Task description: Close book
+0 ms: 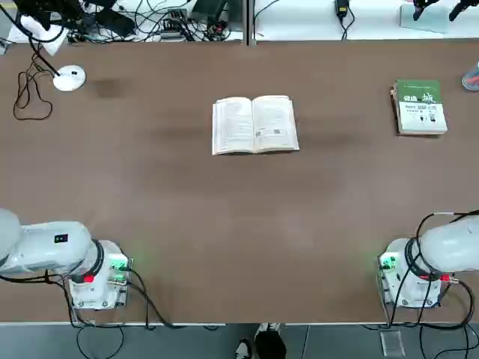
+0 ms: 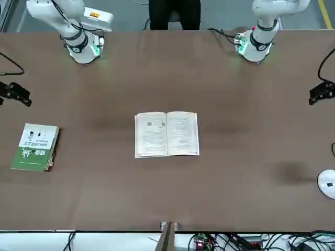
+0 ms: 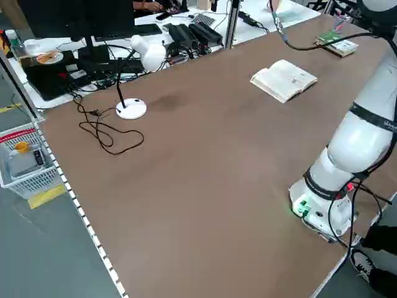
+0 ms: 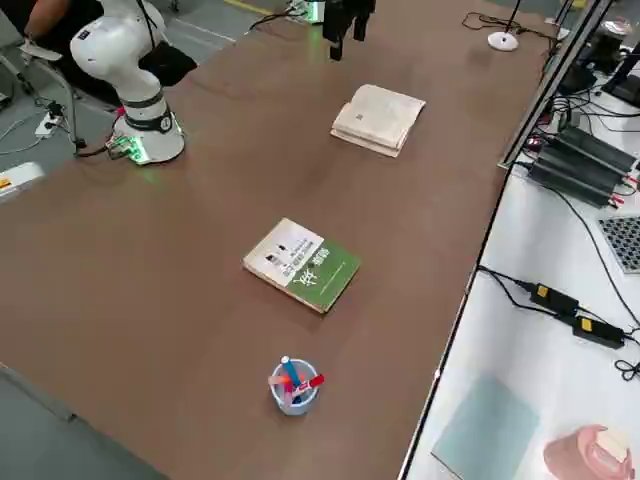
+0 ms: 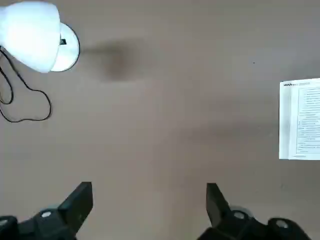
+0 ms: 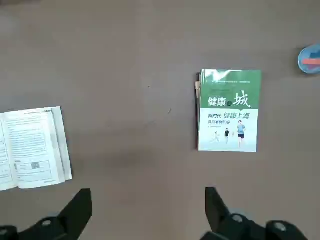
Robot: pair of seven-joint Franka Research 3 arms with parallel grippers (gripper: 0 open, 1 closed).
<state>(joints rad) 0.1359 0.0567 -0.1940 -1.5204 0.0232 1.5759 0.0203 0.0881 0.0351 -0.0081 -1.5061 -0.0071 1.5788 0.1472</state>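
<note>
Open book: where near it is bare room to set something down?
Bare table lies between the open book and the green book, and between open book and lamp. Crowded: beyond the far edge, with cables.

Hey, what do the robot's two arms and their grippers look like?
Both arms are smooth white with dark bands at the joints, black cables looped alongside, and small green and red lights near the base. The left gripper and the right gripper are matching: black, angular, two-fingered, with silvery round screw heads.
</note>
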